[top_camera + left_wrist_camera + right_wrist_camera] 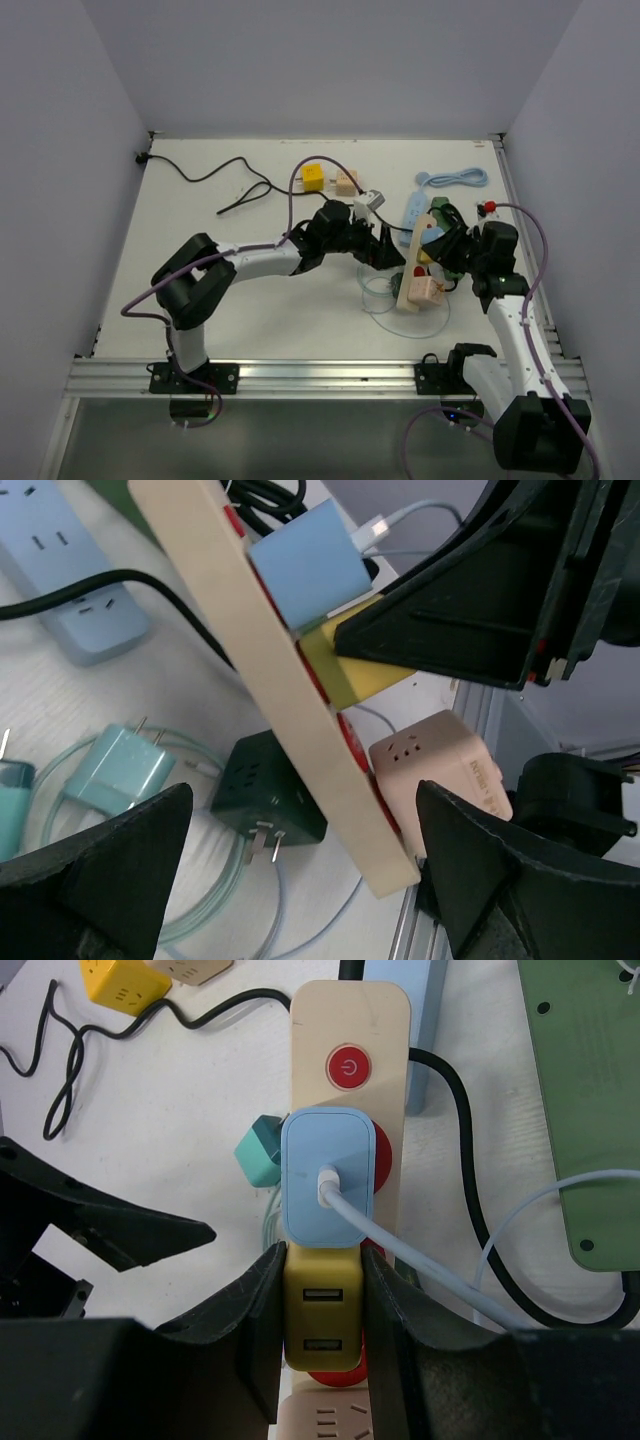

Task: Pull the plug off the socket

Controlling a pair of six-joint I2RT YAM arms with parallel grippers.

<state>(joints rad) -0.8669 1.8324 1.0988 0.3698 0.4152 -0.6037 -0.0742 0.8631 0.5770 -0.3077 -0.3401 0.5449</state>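
Right jaws clamped on yellow plug [320, 1305], which sits in cream power strip [350, 1020] held up off worktop [150, 1110], touching blue charger [325, 1175]. Left jaws wide open, empty, beside strip. Grip made, pull not yet done, I reckon. Next: pull straight off strip face, and hold strip or it moves too.

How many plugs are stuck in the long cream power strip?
3. A light blue plug sits next to the red button. Then comes a yellow USB plug, pinched by the right gripper. A pink cube plug is at the cream strip's end. Others may be hidden.
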